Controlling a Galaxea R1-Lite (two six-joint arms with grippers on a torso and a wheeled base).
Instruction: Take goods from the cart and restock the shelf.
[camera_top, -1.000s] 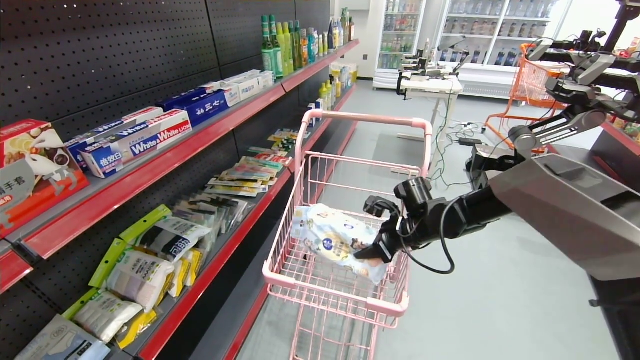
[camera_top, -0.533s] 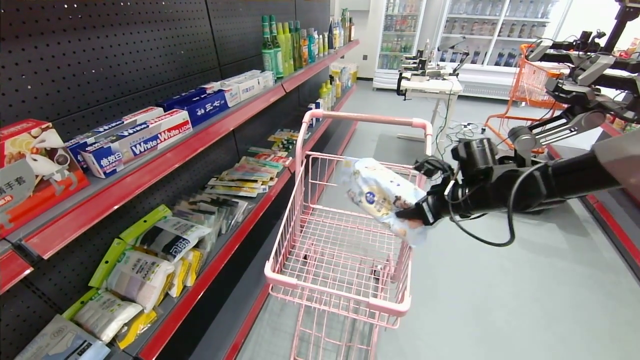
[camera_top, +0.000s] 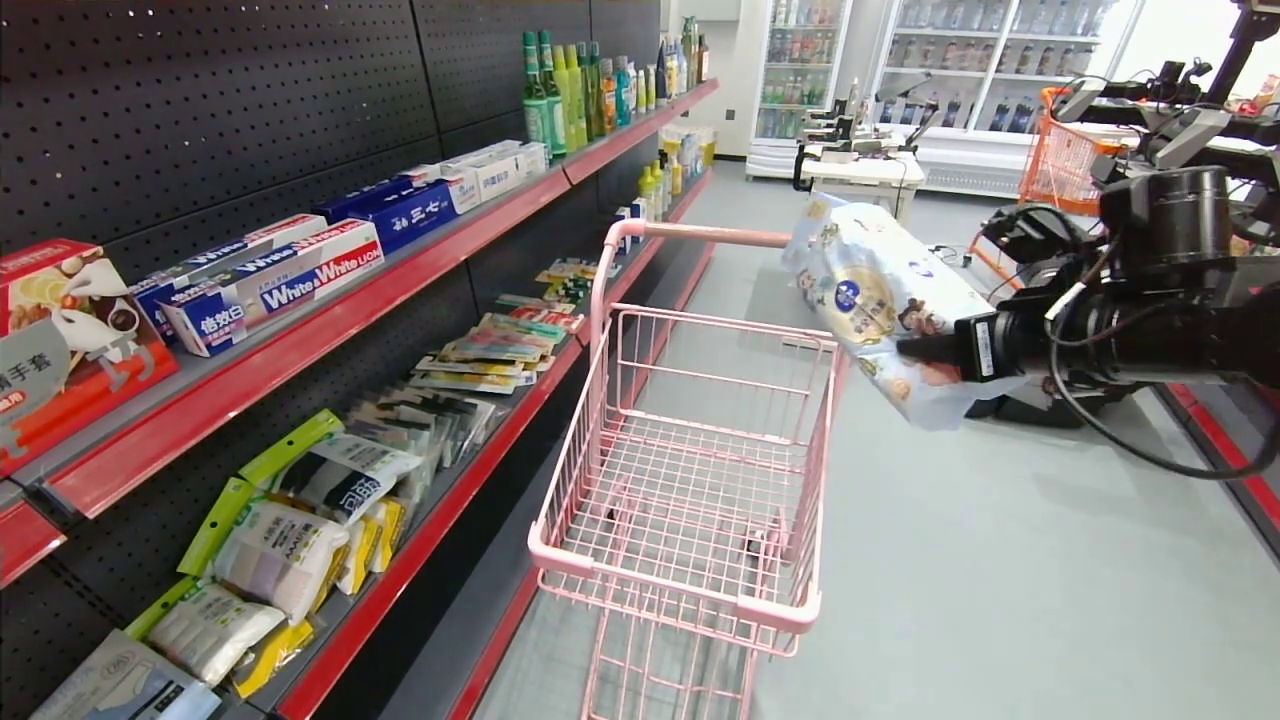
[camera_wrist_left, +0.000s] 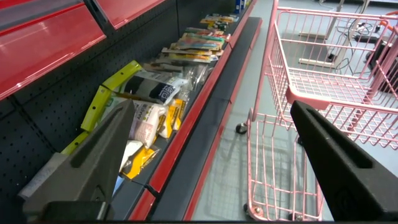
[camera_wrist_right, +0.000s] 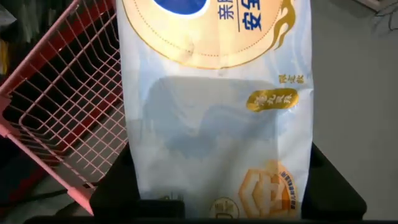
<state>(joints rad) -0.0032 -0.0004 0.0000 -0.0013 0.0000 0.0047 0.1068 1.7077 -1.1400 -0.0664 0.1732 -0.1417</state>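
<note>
While the right gripper (camera_top: 915, 348) pinches the pack (camera_top: 870, 300) at the cart's (camera_top: 640, 575) two o'clock, pickup looks done, with shelving at the shelf (camera_top: 300, 330) at nine o'clock yet to do; the left gripper (camera_wrist_left: 211, 109) is spread.

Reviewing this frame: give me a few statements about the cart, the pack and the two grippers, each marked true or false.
1. The right gripper is shut on a pale blue pack. True.
2. The pack lies in the pink cart. False: it is held in the air, clear of the cart's basket.
3. The left gripper has its fingers open, holding nothing. True.
4. The green bottles stand on the bottom shelf. False: they stand on the upper shelf, beyond the toothpaste boxes.
</note>
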